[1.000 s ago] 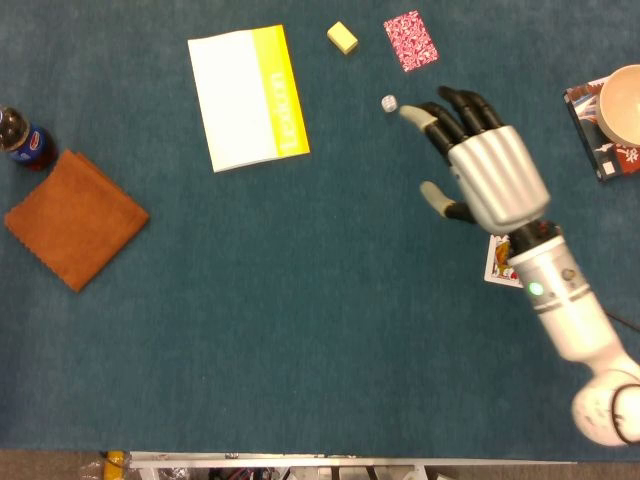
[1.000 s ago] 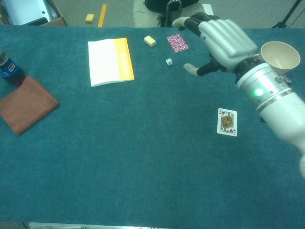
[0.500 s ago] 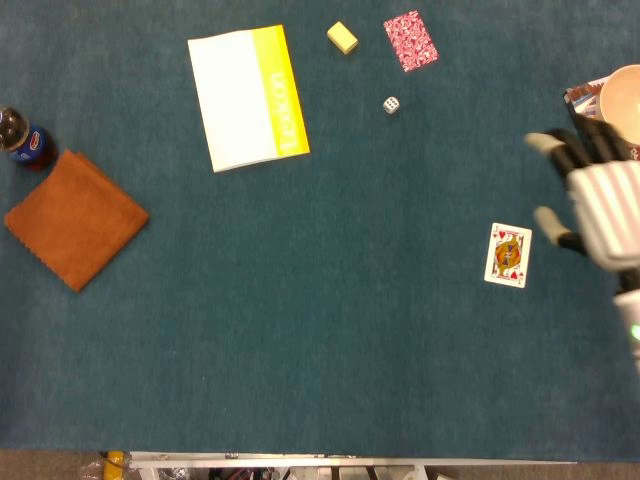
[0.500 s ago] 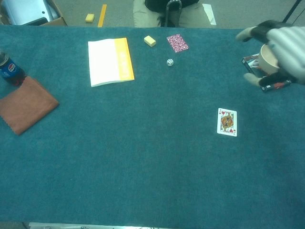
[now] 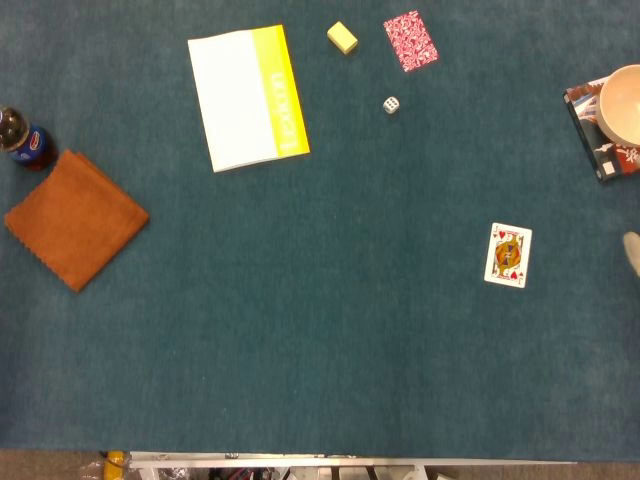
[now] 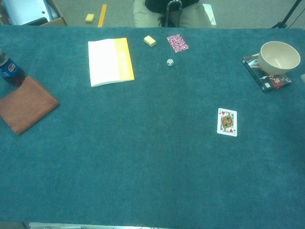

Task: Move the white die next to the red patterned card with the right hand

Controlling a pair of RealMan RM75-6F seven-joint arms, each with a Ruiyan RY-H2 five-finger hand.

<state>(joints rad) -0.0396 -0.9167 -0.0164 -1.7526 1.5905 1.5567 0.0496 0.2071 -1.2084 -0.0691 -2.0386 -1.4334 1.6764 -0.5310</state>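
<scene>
The white die (image 5: 391, 104) (image 6: 169, 62) sits on the blue table cloth, a short way in front of the red patterned card (image 5: 410, 41) (image 6: 177, 43) and apart from it. Nothing touches either of them. Of my right hand (image 5: 634, 252) only a pale fingertip shows at the right edge of the head view, far from the die. How its fingers lie cannot be seen. My left hand shows in neither view.
A yellow and white booklet (image 5: 248, 97) lies at the back left, with a small yellow block (image 5: 342, 37) beside the red card. A face-up playing card (image 5: 508, 254) lies mid right. A bowl (image 5: 622, 105) stands on a dark box at the right edge. A cola bottle (image 5: 22, 140) and brown cloth (image 5: 75, 217) are far left.
My right hand has drawn back from beside the die to the right, almost out of both views. The die stays where it was, near the red card.
</scene>
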